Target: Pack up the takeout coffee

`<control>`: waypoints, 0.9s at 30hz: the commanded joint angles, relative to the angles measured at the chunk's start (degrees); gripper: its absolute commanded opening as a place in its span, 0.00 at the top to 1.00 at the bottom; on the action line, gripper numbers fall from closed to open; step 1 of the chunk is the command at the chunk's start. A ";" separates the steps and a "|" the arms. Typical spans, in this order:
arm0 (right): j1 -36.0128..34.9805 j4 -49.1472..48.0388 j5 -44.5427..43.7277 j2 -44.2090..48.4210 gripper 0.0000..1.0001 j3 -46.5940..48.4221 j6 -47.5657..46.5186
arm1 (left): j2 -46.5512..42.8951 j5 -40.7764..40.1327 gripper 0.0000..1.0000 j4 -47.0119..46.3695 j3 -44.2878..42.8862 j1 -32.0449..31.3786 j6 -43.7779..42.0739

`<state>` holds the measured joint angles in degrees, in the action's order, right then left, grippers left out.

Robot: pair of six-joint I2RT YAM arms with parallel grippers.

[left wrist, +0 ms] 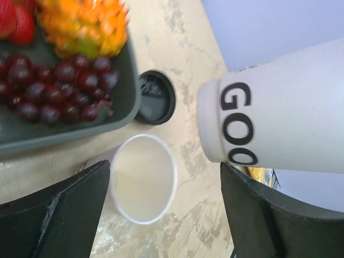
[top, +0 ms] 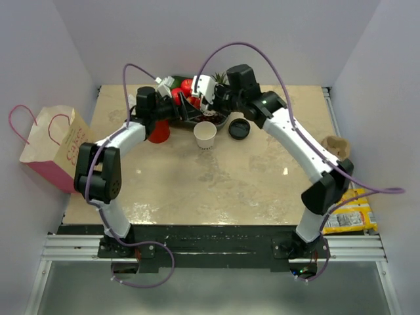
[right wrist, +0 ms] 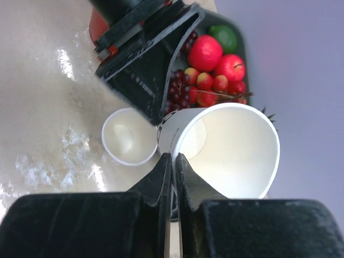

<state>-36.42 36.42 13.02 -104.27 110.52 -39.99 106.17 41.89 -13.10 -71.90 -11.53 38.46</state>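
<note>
Right gripper (right wrist: 173,161) pinches the rim of the tilted printed cup (right wrist: 231,148), which is empty inside; the left wrist view shows its "GOO" lettering. Left gripper (left wrist: 165,167) gapes, holding nothing. Fruit tray (left wrist: 128,99) holds grapes (left wrist: 59,91). Other cup (left wrist: 142,185) stands empty; the black lid (left wrist: 157,97) lies near it, beside the tray, capping nothing.

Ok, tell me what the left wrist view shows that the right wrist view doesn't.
Left wrist only: the black lid on the table by the fruit tray, and an orange fruit. Right wrist only: the red cup, the apples, and the right gripper pinching the rim of the printed cup. Both: the tilted printed cup, the other cup standing on the table, the grapes.
</note>
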 commanded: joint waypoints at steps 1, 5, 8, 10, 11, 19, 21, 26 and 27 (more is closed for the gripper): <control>-0.49 5.32 3.94 11.08 1.00 -4.95 -5.61 | -6.85 0.13 0.12 4.12 -3.34 0.63 -4.88; -0.49 10.41 5.79 15.75 1.00 -13.90 -7.91 | -10.44 -2.16 0.13 8.53 -4.30 0.63 -9.26; -0.84 12.97 8.07 18.83 1.00 -20.14 -7.04 | -13.87 -3.39 0.12 9.59 -4.39 0.63 -11.99; -1.45 12.27 8.51 20.33 1.00 -23.84 -5.64 | -15.28 -3.74 0.12 10.02 -4.57 0.63 -13.23; -2.50 11.57 8.60 21.81 1.00 -25.69 -5.28 | -16.68 -4.35 0.12 10.29 -4.65 0.63 -14.19; -8.92 -5.48 -0.62 24.64 1.00 -42.92 -4.31 | -21.62 -7.96 0.12 12.31 -4.83 0.72 -19.47; -10.24 -6.45 -1.32 23.24 1.00 -43.81 -3.79 | -22.41 -8.58 0.12 12.75 -5.27 0.63 -21.23; -10.42 -7.86 0.25 23.15 1.00 -45.91 -0.54 | -23.81 -9.28 0.12 12.93 -4.83 0.63 -22.20; -10.42 -8.47 0.52 23.32 1.00 -46.27 1.12 | -23.90 -9.28 0.12 12.75 -4.66 0.63 -22.11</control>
<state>-46.83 33.58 13.96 -82.19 65.69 -43.22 84.42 33.76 -0.23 -74.81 -11.31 18.65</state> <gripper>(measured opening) 0.061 0.877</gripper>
